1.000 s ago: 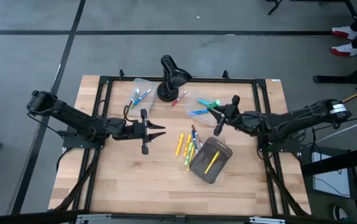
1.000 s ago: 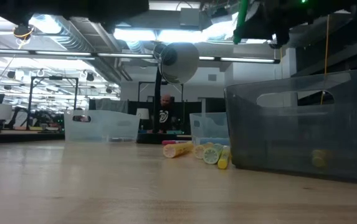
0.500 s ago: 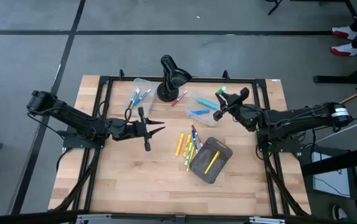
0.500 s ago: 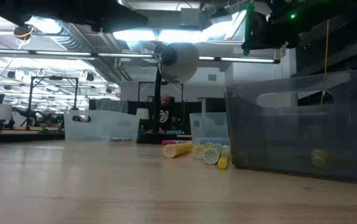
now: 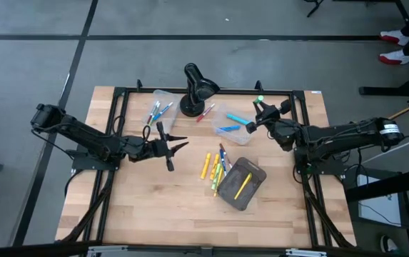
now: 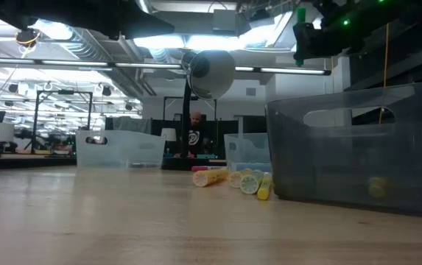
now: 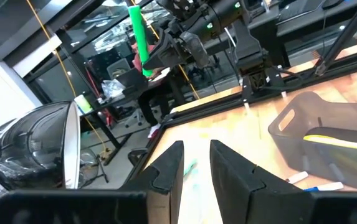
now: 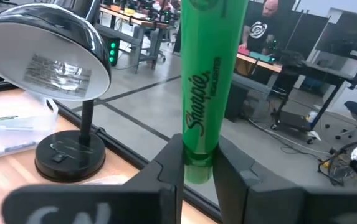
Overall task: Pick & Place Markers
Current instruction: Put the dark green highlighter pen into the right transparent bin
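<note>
The right gripper (image 5: 260,114) has swung toward the table's far edge, jaws clamped on a green cylindrical highlighter marker (image 8: 207,81), apparently just past the clear plastic bin (image 5: 230,121). The left gripper (image 5: 178,145) hovers mid-table, jaws slightly parted, empty.

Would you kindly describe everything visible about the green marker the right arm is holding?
The green marker is a bright green highlighter with a smooth plastic-looking barrel and "Sharpie" printed lengthwise in dark script. It stands roughly upright, pinched near its lower end by the right claw, whose fingers press on both sides. In the high view it is held above the table's far right, touching nothing else.
</note>
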{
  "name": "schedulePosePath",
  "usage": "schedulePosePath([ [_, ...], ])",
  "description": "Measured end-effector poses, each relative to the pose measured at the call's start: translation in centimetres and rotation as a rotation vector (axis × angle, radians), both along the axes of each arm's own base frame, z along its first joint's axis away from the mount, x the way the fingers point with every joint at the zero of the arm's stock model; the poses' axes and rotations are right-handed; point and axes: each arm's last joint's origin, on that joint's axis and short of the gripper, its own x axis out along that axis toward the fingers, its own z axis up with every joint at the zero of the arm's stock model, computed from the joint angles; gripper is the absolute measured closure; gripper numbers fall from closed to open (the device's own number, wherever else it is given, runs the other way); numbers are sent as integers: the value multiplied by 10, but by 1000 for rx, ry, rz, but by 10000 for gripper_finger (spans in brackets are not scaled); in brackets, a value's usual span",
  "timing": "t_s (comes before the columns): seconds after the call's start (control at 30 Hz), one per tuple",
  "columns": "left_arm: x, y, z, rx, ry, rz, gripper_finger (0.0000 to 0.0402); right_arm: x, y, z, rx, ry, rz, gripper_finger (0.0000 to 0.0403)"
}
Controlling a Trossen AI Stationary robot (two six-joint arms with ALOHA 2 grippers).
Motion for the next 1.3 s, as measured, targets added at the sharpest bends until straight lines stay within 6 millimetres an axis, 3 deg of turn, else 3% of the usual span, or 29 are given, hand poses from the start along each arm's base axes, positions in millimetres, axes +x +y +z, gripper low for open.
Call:
schedulePosePath([
  [0.63, 0, 0, 0, -1, 0, 0, 329, 1, 1, -1, 13, 5, 54, 342],
  [1.0, 0, 0, 0, -3, -1, -1, 329, 8, -10, 17, 264, 84, 140, 342],
  [1.3, 0, 0, 0, -3, -1, -1, 329, 23, -23, 19, 389, 143, 222, 342],
])
